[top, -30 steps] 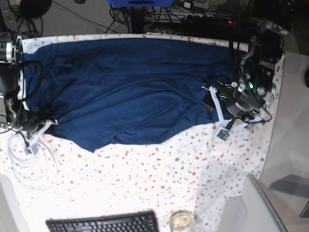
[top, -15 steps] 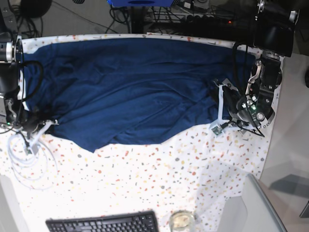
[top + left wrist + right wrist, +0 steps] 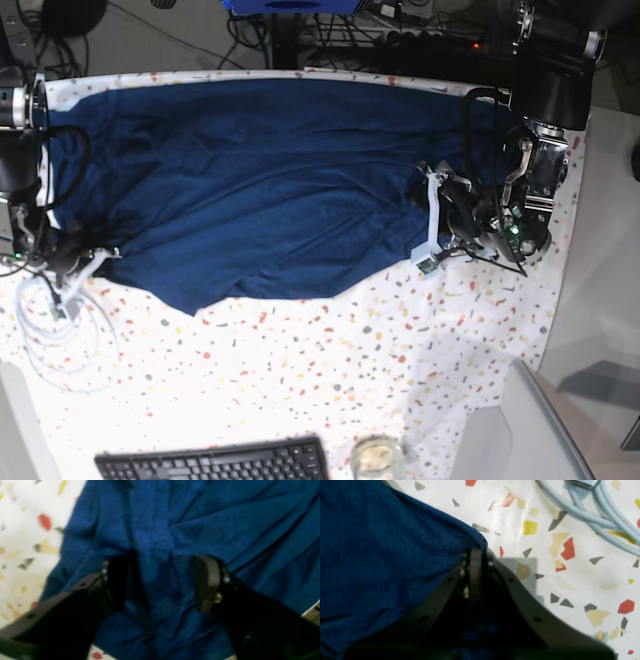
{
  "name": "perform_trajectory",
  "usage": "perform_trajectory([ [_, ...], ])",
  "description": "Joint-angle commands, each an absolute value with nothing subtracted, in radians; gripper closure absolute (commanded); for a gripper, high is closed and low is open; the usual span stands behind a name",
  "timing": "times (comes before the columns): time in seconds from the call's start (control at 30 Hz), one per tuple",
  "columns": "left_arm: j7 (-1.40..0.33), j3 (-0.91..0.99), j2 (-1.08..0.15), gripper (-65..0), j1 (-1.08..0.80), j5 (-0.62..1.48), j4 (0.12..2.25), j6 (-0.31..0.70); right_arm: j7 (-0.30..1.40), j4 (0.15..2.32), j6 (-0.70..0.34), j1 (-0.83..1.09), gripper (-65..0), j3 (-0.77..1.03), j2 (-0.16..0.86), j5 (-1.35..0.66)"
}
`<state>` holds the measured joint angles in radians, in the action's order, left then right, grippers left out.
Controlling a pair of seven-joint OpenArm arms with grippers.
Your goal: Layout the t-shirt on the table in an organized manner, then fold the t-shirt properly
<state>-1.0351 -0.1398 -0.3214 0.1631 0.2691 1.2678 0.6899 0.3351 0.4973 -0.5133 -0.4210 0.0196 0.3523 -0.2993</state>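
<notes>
T-shirt (image 3: 260, 180) lies rumpled, right hand (image 3: 476, 555) clamped on its corner, left hand (image 3: 160, 580) apart.

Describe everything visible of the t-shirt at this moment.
The t-shirt is plain dark navy, soft and matte, spread wide and wrinkled across the far half of the speckled table. Its near edge runs uneven. The right gripper is shut on a corner of it; the left gripper straddles a bunched fold with jaws apart. No print shows.

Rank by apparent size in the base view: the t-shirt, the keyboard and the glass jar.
1. t-shirt
2. keyboard, cut off at the bottom edge
3. glass jar, also cut off
</notes>
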Motion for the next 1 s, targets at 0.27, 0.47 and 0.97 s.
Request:
perform_trajectory([
  [0.27,-1.033,-0.137,-0.321,-27.5,0.179,0.297,1.287,0.698,0.389,0.495,-0.516,-0.424,-0.2,0.018,0.357,-0.272],
  [0.47,-1.038,-0.139,-0.325,-27.5,0.173,0.289,1.339,0.698,0.389,0.495,-0.516,-0.424,-0.2,0.018,0.358,-0.272],
  [0.97,-1.095,-0.13,-0.328,-27.2,0.173,0.288,1.354,0.698,0.389,0.495,-0.516,-0.423,-0.2,0.018,0.358,-0.272],
])
